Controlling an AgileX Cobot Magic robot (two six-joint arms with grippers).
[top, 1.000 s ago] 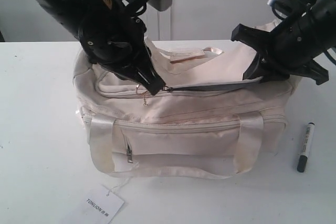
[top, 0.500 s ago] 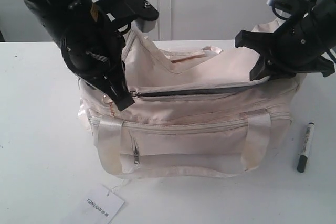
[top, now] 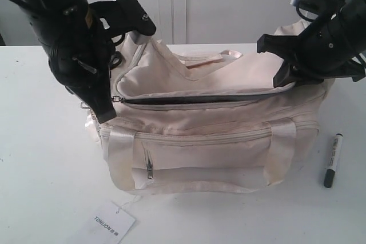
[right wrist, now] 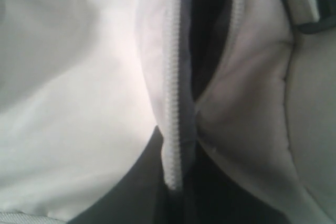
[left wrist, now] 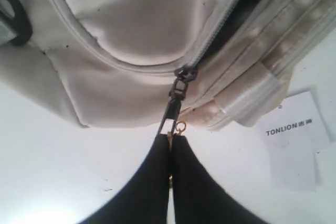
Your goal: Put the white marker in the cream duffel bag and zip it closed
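White marker (top: 332, 160) clear of cream duffel bag (top: 200, 121)

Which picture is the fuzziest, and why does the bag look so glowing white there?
Right wrist view: fuzziest, the cream duffel bag sits too close, its fabric blown out by glare. Left wrist view: sharper, zipper pull crisp, table washed out. Exterior view: clear, only soft shadows under the bag.

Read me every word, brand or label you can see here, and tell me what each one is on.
"TONLION": on the white paper tag in front of the cream duffel bag; it also reads clearly in the left wrist view.
Small characters right after "TONLION" on that tag: too small to read.
Dark print on the white marker barrel: too small to read.
No other text is visible.
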